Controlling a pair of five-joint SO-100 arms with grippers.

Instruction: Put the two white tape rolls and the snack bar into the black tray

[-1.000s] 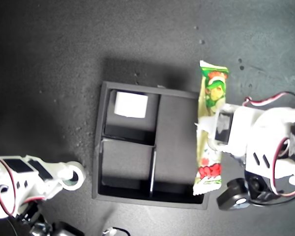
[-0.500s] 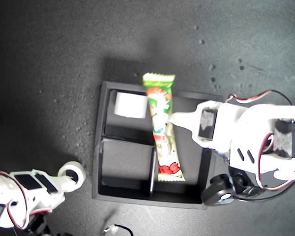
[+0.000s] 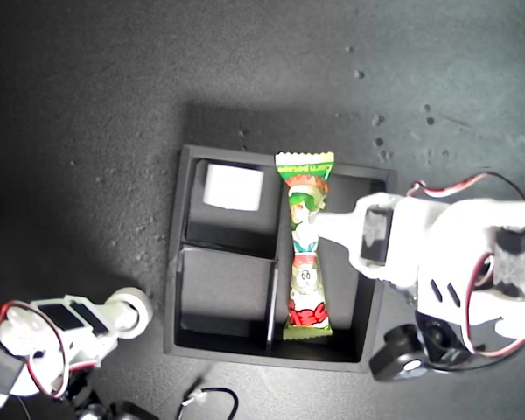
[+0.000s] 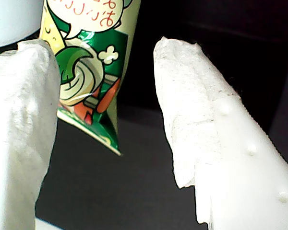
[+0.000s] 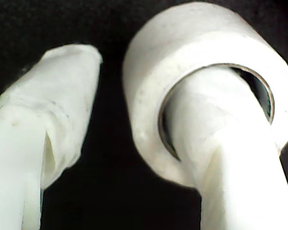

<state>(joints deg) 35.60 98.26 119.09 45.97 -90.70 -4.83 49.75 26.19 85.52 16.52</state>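
Note:
The black tray [image 3: 177, 254] sits mid-table in the exterior view. One white tape roll [image 3: 234, 186] lies in its far small section. The snack bar [image 3: 308, 254] [image 4: 86, 72] lies lengthwise in the long section. My first gripper [image 3: 311, 224] [image 4: 108, 52] reaches over it from the exterior view's right. It is open, and the wrapper rests against one finger only. The other white tape roll [image 3: 129, 312] [image 5: 182, 33] is outside the tray at the exterior view's lower left. My second gripper [image 3: 122, 317] [image 5: 139, 72] has one finger through its hole and the other finger [image 5: 62, 96] apart from its wall.
A thin black cable with a white connector [image 3: 199, 401] lies near the exterior view's bottom edge, just below the tray. The near small section [image 3: 226, 284] of the tray holds nothing. The dark tabletop around the tray carries a few pale specks.
My first gripper carried the snack bar from over the tray's right wall leftward into the long section, and it now lies straight. The second arm shifted slightly down-left; its roll barely moved.

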